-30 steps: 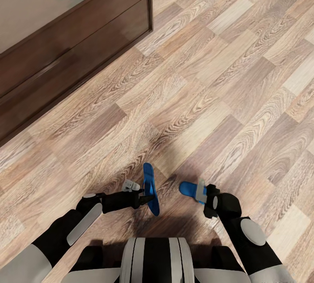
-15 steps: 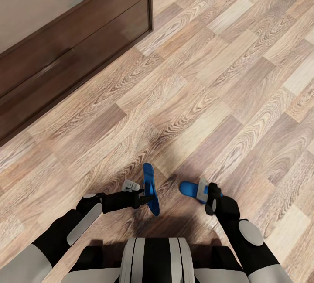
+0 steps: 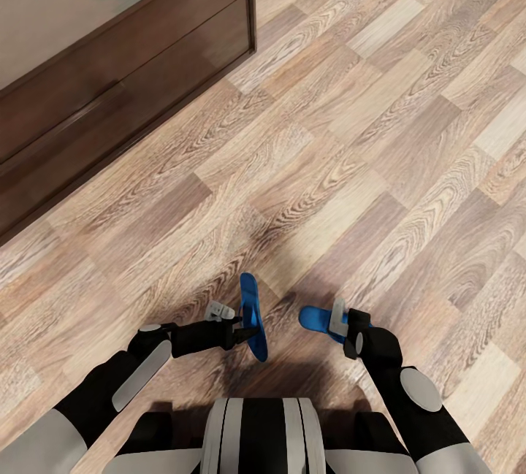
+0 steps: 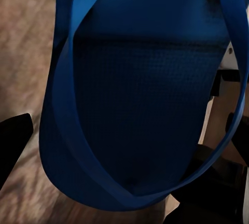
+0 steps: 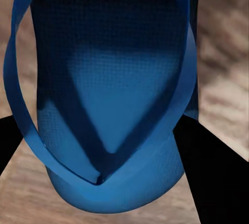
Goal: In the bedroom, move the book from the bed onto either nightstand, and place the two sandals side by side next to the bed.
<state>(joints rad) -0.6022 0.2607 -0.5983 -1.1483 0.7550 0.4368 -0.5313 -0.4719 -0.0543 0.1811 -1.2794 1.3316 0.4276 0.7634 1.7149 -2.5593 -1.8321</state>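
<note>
1. Head view: my left gripper (image 3: 245, 329) is clamped on one blue sandal (image 3: 253, 316), held on edge, above the wood-plank floor (image 3: 351, 153), just ahead of my trunk (image 3: 259, 434). My right gripper (image 3: 342, 322) is closed on the other sandal (image 3: 315, 318), which sticks out toward the left one; the two are near each other but apart. A dark-brown wooden cabinet (image 3: 109, 72) sits at far left, well away from both.
2. Left wrist view: the sandal (image 4: 140, 105) is right up against the camera, its strap looping over the sole, with floor (image 4: 26, 53) behind. I can make out the fingers here.
3. Right wrist view: the second sandal (image 5: 109, 94), toe end nearest, sits between my two dark fingers (image 5: 212, 177) on either side, with floor (image 5: 223, 42) beyond.
</note>
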